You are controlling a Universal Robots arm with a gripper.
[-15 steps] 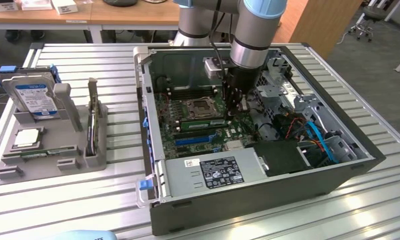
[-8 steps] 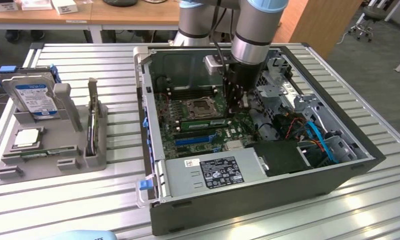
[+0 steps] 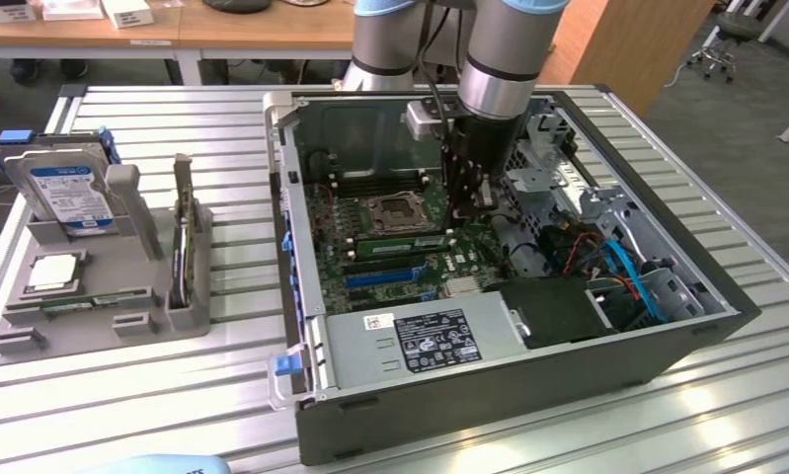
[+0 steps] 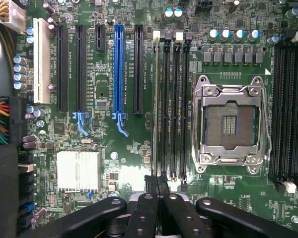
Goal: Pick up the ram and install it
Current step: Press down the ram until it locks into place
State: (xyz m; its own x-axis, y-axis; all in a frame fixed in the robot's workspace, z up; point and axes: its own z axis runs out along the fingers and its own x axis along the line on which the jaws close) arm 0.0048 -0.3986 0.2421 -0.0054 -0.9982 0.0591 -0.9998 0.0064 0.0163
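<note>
The ram [image 4: 154, 109] stands edge-on in the memory slot farthest from the empty processor socket [image 4: 231, 121], running the slot's full length. In the exterior view the ram [image 3: 397, 242] shows as a green strip on the motherboard inside the open computer case [image 3: 500, 395]. My gripper [image 4: 156, 182] is shut, its black fingertips [image 4: 150, 181] pressed together right over one end of the ram. I cannot tell whether they touch it. Seen from outside, the gripper [image 3: 471, 209] reaches straight down into the case beside the socket.
On the exterior view's left, a grey holder [image 3: 98, 331] carries a hard drive with a blue label [image 3: 65, 193] and a square silver processor chip [image 3: 54, 272]. Inside the case are the power supply [image 3: 414, 341], drive cages and blue and red cables [image 3: 625, 272].
</note>
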